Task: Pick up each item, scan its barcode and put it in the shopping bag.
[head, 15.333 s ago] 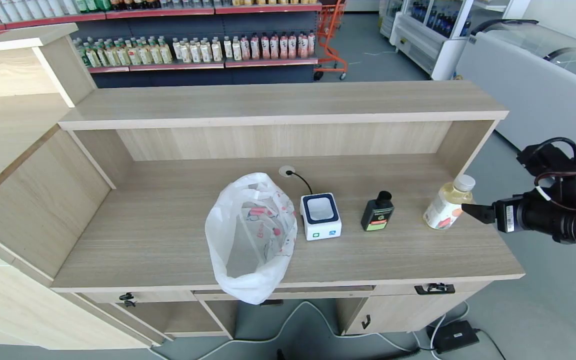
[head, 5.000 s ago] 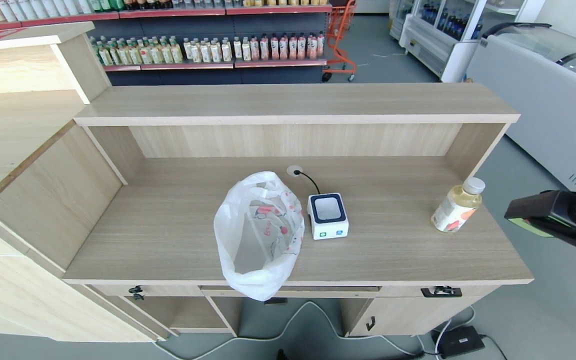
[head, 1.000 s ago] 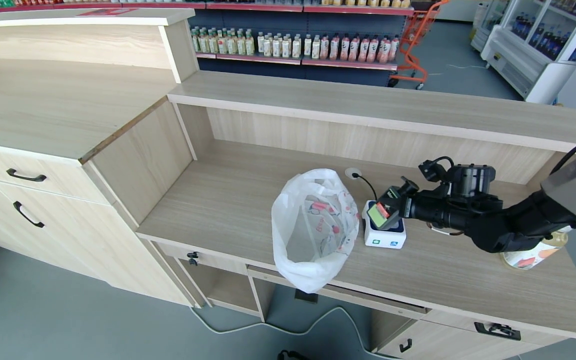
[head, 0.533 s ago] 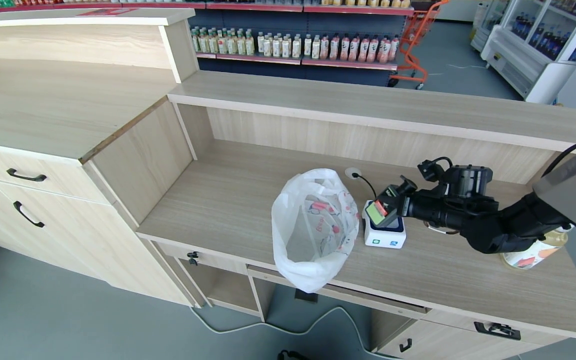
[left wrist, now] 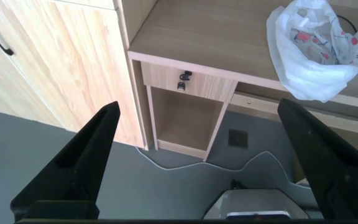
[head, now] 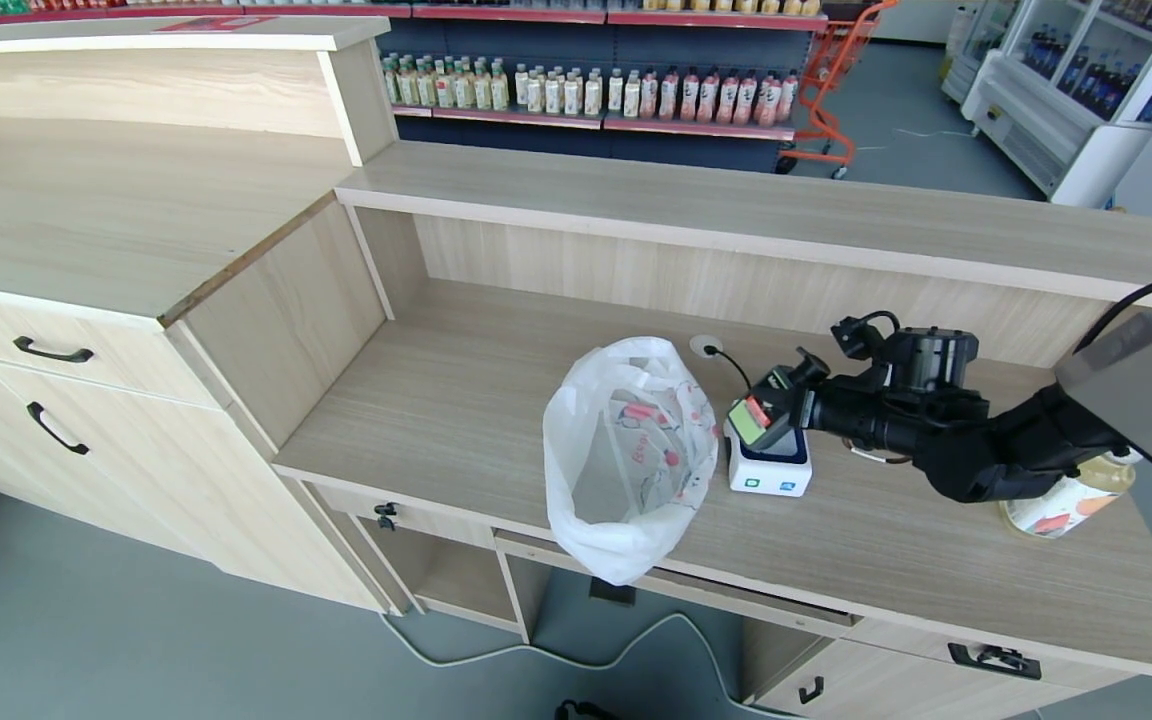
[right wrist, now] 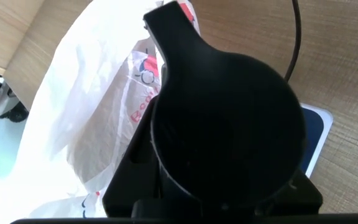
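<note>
Head view: one bag (head: 626,455), one scanner (head: 769,472), two bottles. The right gripper (head: 782,398) clamps the black bottle (head: 748,421) above the scanner, just right of the bag; the pale bottle (head: 1064,502) stands far right. Left wrist view: left gripper (left wrist: 197,111) spread wide, empty. Right wrist view: black bottle over bag and scanner.

a shop: wooden checkout counter (head: 496,400), shelves of bottled drinks (head: 586,95) behind it (orange trolley (head: 826,90) beside them).
</note>
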### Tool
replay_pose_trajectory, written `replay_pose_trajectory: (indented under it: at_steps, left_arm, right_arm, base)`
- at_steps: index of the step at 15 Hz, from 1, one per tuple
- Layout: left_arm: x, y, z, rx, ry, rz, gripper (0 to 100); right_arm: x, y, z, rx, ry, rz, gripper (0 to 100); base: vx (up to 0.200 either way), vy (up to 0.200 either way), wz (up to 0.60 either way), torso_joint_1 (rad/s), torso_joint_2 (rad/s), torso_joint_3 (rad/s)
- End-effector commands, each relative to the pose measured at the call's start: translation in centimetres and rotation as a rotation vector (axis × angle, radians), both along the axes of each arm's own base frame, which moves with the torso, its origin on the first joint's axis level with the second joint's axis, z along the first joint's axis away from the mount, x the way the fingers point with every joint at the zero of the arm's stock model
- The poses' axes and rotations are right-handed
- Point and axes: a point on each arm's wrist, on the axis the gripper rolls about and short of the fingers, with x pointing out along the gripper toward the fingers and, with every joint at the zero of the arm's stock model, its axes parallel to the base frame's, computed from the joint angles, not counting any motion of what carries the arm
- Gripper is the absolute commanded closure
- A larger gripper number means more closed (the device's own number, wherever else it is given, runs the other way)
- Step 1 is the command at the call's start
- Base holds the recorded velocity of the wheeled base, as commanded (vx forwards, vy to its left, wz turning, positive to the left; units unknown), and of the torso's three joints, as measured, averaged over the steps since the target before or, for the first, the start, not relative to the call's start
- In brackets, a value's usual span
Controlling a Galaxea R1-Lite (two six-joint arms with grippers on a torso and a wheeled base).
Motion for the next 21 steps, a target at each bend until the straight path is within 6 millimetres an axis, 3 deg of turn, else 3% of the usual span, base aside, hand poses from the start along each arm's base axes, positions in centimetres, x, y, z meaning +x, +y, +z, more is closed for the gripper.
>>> replay_pose_trajectory:
  at_steps: [1,3,4,5,6,7,8,11,14,18,21]
  left_arm:
    - [0.0,0.0,0.0,0.000,0.000,0.000,0]
    - [0.0,0.0,0.0,0.000,0.000,0.000,0]
    - [0.0,0.0,0.0,0.000,0.000,0.000,0]
    - [0.0,0.0,0.0,0.000,0.000,0.000,0]
    - [0.0,0.0,0.0,0.000,0.000,0.000,0]
    - [0.0,0.0,0.0,0.000,0.000,0.000,0]
    - [0.0,0.0,0.0,0.000,0.000,0.000,0]
    - [0.0,0.0,0.0,0.000,0.000,0.000,0]
    - [0.0,0.0,0.0,0.000,0.000,0.000,0]
    - [0.0,0.0,0.0,0.000,0.000,0.000,0]
    - [0.0,0.0,0.0,0.000,0.000,0.000,0]
  right_arm:
    - [0.1,0.1,-0.2,0.000,0.003,0.004,100]
    - [0.0,0.3,-0.3,-0.004,0.004,0.009,100]
    - [0.0,0.3,0.1,-0.011,-0.011,0.006,100]
    - [-0.5,0.3,1.7,-0.036,-0.053,-0.003,100]
    - [-0.5,0.3,1.7,-0.036,-0.053,-0.003,100]
    - [-3.7,-0.6,5.1,-0.169,-0.172,0.000,100]
    - [-6.1,-2.1,6.4,-0.280,-0.238,-0.009,100]
    - [-11.9,-6.7,8.8,-0.600,-0.403,-0.081,100]
    - [-16.8,-9.8,9.8,-0.750,-0.471,-0.196,100]
    - [-18.1,-11.3,11.3,-0.881,-0.527,-0.271,100]
    - [-17.6,-10.5,13.2,-0.900,-0.594,-0.319,100]
  base:
    - [0.000,0.000,0.00,0.000,0.00,0.000]
    - [0.000,0.000,0.00,0.000,0.00,0.000]
    - [0.000,0.000,0.00,0.000,0.00,0.000]
    - [0.000,0.000,0.00,0.000,0.00,0.000]
    - [0.000,0.000,0.00,0.000,0.00,0.000]
    - [0.000,0.000,0.00,0.000,0.00,0.000]
    - [0.000,0.000,0.00,0.000,0.00,0.000]
    - [0.000,0.000,0.00,0.000,0.00,0.000]
    - [0.000,0.000,0.00,0.000,0.00,0.000]
    - [0.000,0.000,0.15,0.001,0.00,-0.001]
    - [0.000,0.000,0.60,-0.002,0.00,0.001]
